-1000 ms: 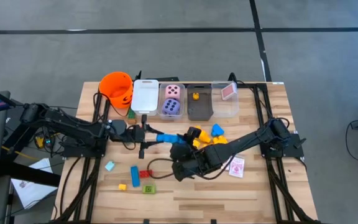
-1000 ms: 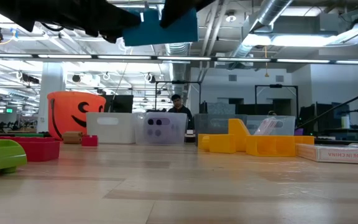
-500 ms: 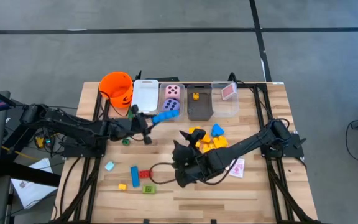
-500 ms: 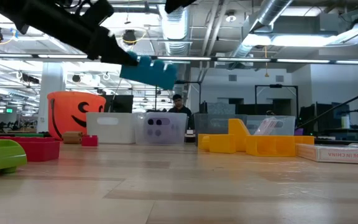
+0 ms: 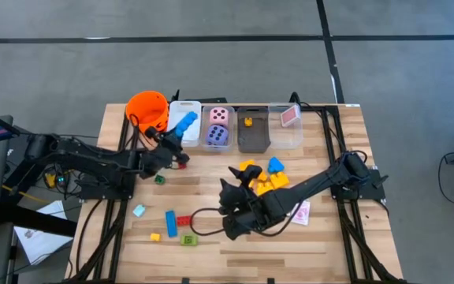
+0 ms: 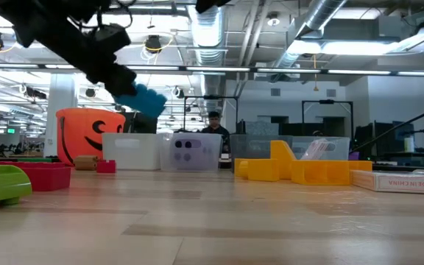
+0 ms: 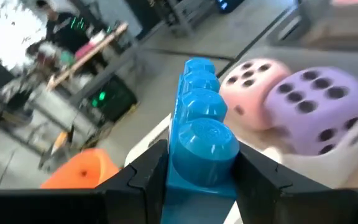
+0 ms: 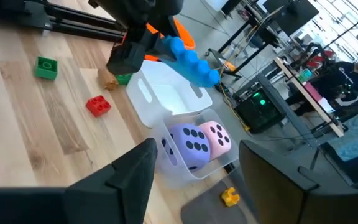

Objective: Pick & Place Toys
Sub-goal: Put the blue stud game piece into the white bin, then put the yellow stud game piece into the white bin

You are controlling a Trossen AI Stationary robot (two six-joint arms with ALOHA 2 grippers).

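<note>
My left gripper (image 5: 176, 139) is shut on a long blue studded block (image 5: 184, 125), held in the air over the white bin (image 5: 186, 114); the low view shows this block (image 6: 143, 100) well above the table. A pink die (image 5: 220, 115) and a purple die (image 5: 217, 136) sit in the clear bin beside it. My right gripper (image 5: 236, 178) hovers open over the table's middle with nothing between its fingers. Yellow blocks (image 5: 265, 181) and a blue block (image 5: 275, 165) lie on the table near it. Pink-white cards (image 5: 299, 211) lie at the right. My left gripper pinches the blue block's two long sides (image 7: 178, 163) between its two fingers (image 7: 143, 177), at the block's near end. The fingers come nearly level from the table's near left and lie along the block. Lifted clear, the block sticks out beyond the fingertips toward the far edge.
An orange bucket (image 5: 148, 110) stands at the far left. A grey bin (image 5: 252, 132) and a clear bin (image 5: 287, 120) holding a card stand at the far edge. Small blocks lie near left: light blue (image 5: 139, 210), blue (image 5: 171, 223), red (image 5: 184, 220), green (image 5: 189, 239).
My left gripper has swung from the table's middle toward the far left, carrying the blue block away from my right gripper to above the white bin, and has come lower. The block has turned from pointing at the right edge to pointing at the far edge.
</note>
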